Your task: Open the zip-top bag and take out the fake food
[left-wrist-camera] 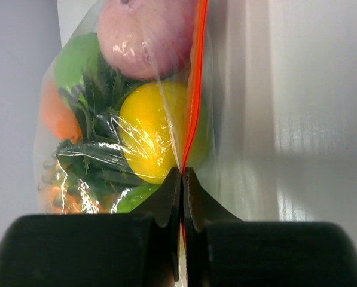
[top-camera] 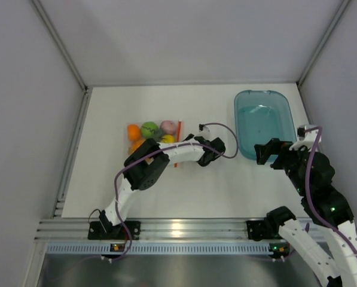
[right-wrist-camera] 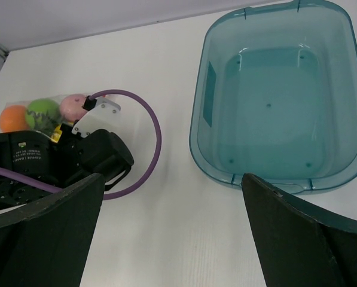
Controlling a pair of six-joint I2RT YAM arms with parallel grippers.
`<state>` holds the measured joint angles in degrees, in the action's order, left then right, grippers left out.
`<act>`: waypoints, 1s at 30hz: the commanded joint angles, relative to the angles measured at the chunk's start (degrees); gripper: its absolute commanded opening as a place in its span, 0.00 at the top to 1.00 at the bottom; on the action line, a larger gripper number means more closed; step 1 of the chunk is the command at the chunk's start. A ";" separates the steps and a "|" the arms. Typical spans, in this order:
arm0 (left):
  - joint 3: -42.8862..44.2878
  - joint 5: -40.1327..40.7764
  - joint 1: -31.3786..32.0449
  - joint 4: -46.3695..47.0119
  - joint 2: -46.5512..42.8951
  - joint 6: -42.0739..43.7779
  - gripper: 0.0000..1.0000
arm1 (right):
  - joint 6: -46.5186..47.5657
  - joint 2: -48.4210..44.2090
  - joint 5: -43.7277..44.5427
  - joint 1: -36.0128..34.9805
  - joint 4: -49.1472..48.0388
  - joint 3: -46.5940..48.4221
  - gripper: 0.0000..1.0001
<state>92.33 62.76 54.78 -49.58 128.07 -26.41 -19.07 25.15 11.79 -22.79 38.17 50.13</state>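
The zip-top bag lies left of centre on the white table, its orange-red zip strip on the right edge. It holds the fake food: a pink ball, a yellow piece, a light green piece, an orange piece and dark green leaves. My left gripper is shut on the zip strip, seen in the top view at the bag's right edge. My right gripper is open and empty, above the table beside the tub's near left corner.
A translucent blue tub stands at the back right with nothing in it; it also shows in the right wrist view. The left arm's purple cable loops between bag and tub. Grey walls enclose the table on three sides.
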 commanded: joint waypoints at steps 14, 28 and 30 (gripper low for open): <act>0.65 -18.19 -0.20 0.10 -26.89 13.22 1.00 | 1.76 -0.10 -2.56 -0.86 -4.16 -0.82 0.00; -4.36 -53.23 -0.29 0.19 -51.95 25.88 1.00 | 3.68 -1.68 -24.07 -0.77 -16.44 -7.85 0.01; -4.62 -57.03 -0.29 0.36 -54.24 25.89 1.00 | 3.69 -1.24 -31.37 -0.86 -18.30 -8.38 0.03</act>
<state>87.74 16.56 54.52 -50.83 78.17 -3.73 -16.64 23.75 -6.85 -22.79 27.92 42.15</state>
